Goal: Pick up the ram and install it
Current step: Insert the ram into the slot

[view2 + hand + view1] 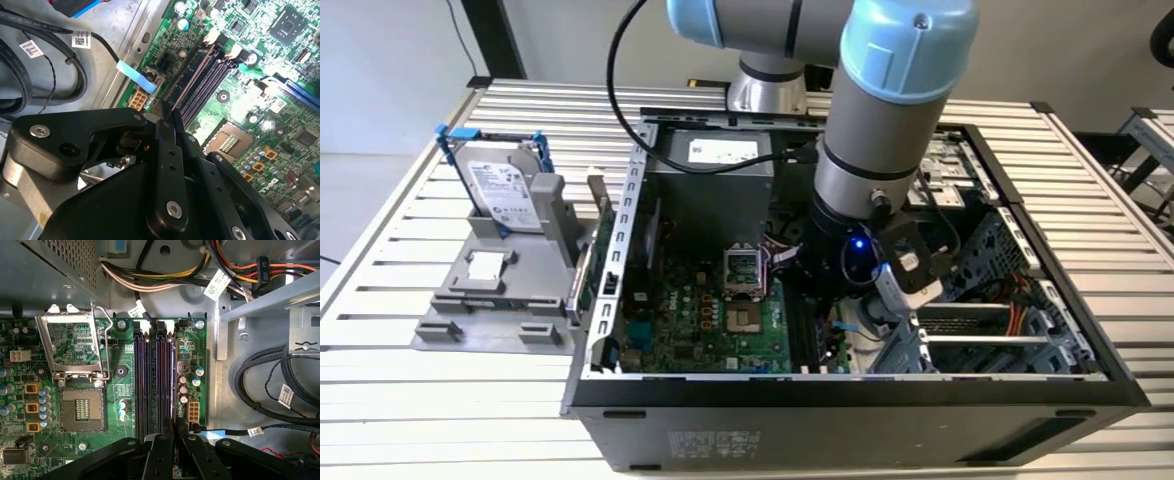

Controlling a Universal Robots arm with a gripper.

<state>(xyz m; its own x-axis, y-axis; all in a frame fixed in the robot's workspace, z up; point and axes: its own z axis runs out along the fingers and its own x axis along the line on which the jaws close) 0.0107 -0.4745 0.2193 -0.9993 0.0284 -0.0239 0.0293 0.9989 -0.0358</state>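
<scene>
Nearest the lens in the second wrist view, the gripper [169, 131] filled the lower frame, its fingers [172, 165] closed on the ram [186, 85], a thin stick seen edge-on. It ran up and right from the fingertips, its long axis parallel with the memory slots [205, 82] and apparently over the leftmost one.

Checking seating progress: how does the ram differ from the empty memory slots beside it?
The ram stands on edge, a thin green-blue board pinched by the gripper; the memory slots are dark, fixed flat on the motherboard, untouched. Both run in the same direction.
</scene>
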